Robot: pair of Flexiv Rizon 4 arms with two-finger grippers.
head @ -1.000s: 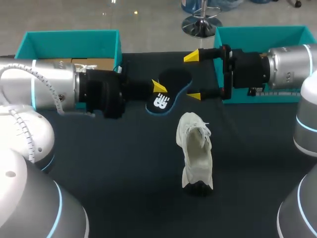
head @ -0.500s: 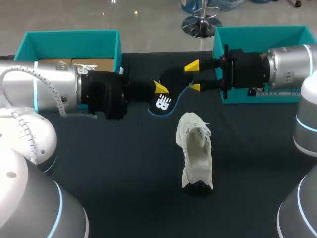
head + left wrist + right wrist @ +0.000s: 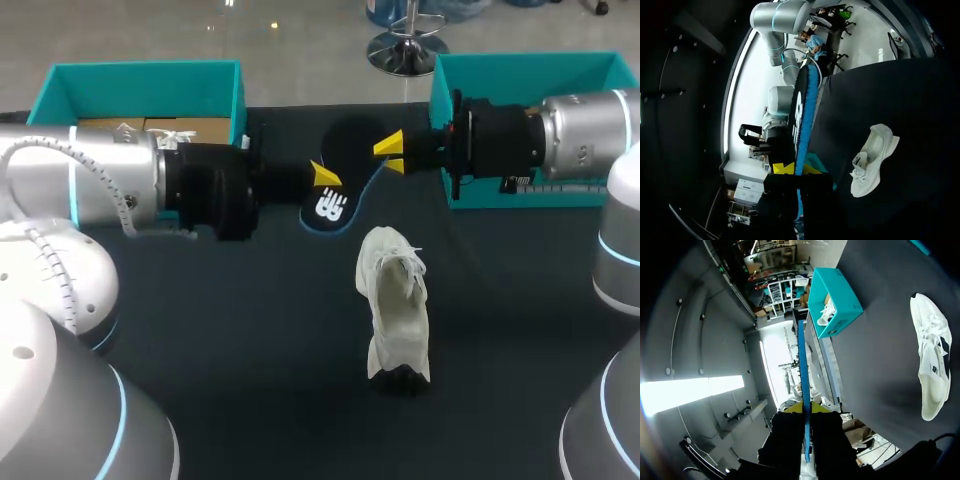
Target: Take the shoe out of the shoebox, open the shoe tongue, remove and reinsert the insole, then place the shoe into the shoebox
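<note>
My left gripper (image 3: 798,169) is clamped on one end of the insole (image 3: 801,115), which I see edge-on. My right gripper (image 3: 806,410) pinches its other end. From above only one left fingertip (image 3: 323,176) shows, and the insole's dark top blends into the table (image 3: 250,330). The shoe (image 3: 395,300) rests on the table, apart from the teal shoebox (image 3: 140,80).

We see the shoe (image 3: 393,300) as soft white woven cloth, the insole (image 3: 352,165) matt and dark with a fuzzy blue rim, the table (image 3: 230,330) matt black, and the far-left shoebox (image 3: 140,78) printed teal card.
</note>
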